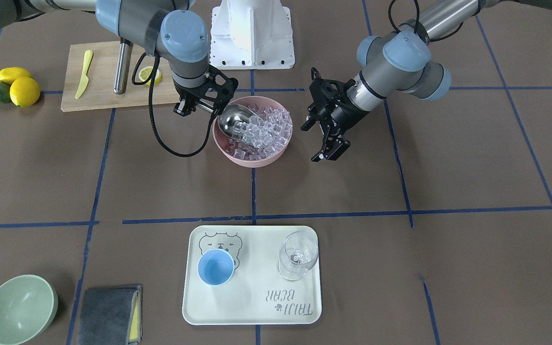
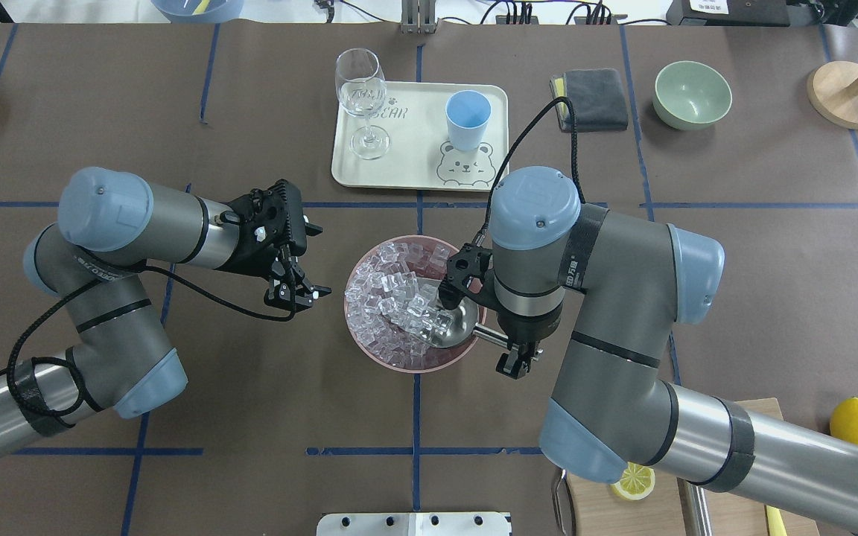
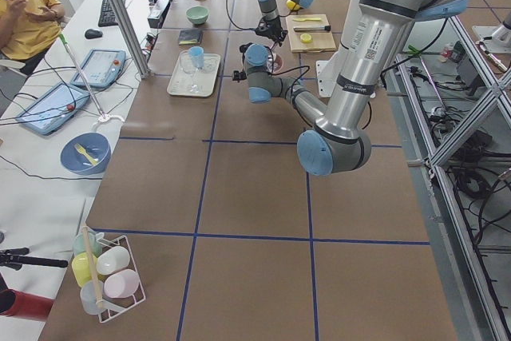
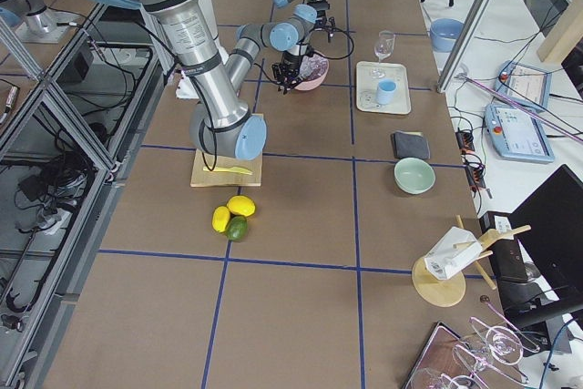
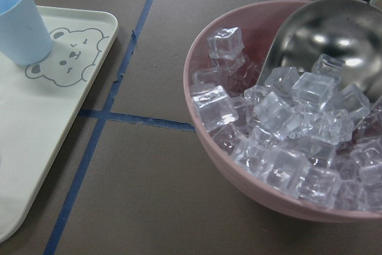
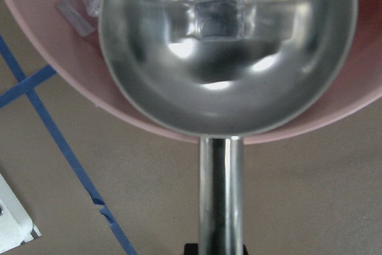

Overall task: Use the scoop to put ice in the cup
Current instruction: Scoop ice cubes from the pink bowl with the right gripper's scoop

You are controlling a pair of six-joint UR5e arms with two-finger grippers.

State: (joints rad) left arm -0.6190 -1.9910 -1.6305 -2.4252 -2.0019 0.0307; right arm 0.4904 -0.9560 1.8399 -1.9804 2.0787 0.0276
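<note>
Place: we read this as a robotics lab, not a kitchen.
Bench: we see the bench (image 3: pixel 239 197) covered in brown sheeting and gridded with blue tape (image 1: pixel 333 214).
Rig: we see a grey industrial arm (image 3: pixel 375 53) mounted at the bench.
Surroundings: we note aluminium framing (image 3: pixel 119 13), loose cables (image 3: pixel 475 181), control tablets (image 3: pixel 52 107) and a seated operator (image 3: pixel 24 17).

Four fixed exterior views, two close wrist views (both on scoop (image 6: pixel 227 58))

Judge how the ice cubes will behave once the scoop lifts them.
Probably slippery: the ice looks glassy and smooth. Likely to spill: cubes sit heaped loosely at the open mouth of the scoop.
</note>
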